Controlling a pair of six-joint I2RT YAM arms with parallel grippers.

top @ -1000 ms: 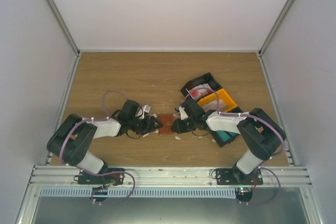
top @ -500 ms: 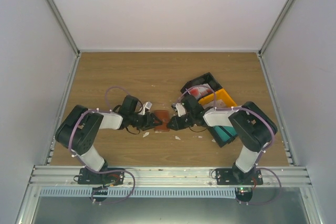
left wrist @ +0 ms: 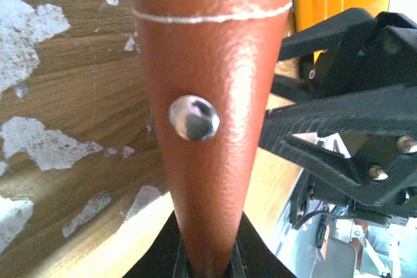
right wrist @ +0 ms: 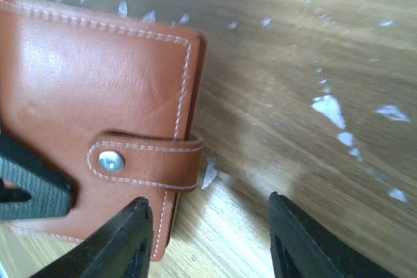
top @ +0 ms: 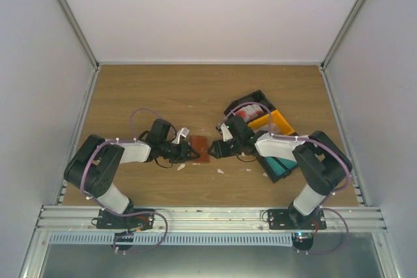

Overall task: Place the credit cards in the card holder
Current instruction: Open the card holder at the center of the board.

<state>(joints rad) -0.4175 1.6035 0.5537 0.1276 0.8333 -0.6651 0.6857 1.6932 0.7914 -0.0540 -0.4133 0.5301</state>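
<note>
Since a second ago, my left arm has tucked in and the left end effector (top: 188,151) has pressed together on the card holder (top: 201,150). The right end effector (right wrist: 208,201) has spread its fingers and now sits just beside the holder's other edge.

As I judge it, the task has barely begun. The holder lies at the middle of the bench (top: 163,96), between my two end effectors, and it is not yet open. Its strap (right wrist: 150,154) wraps over the edge with the metal snap (left wrist: 193,116) fastened. No card shows in or near it. What look like the red-and-white credit cards (top: 245,114) sit in the black bin (top: 259,95) on the right, well apart from the holder. Unsnapping, opening, fetching and slotting are all left to do.

The holder is reddish-brown grained leather with pale stitching round its border, flat and rectangular. My left wrist view shows it pinched edge-on between my left fingers. My right fingers touch nothing, though one stands close by the holder's corner. White scraps (right wrist: 329,109) litter the wood around it.
</note>
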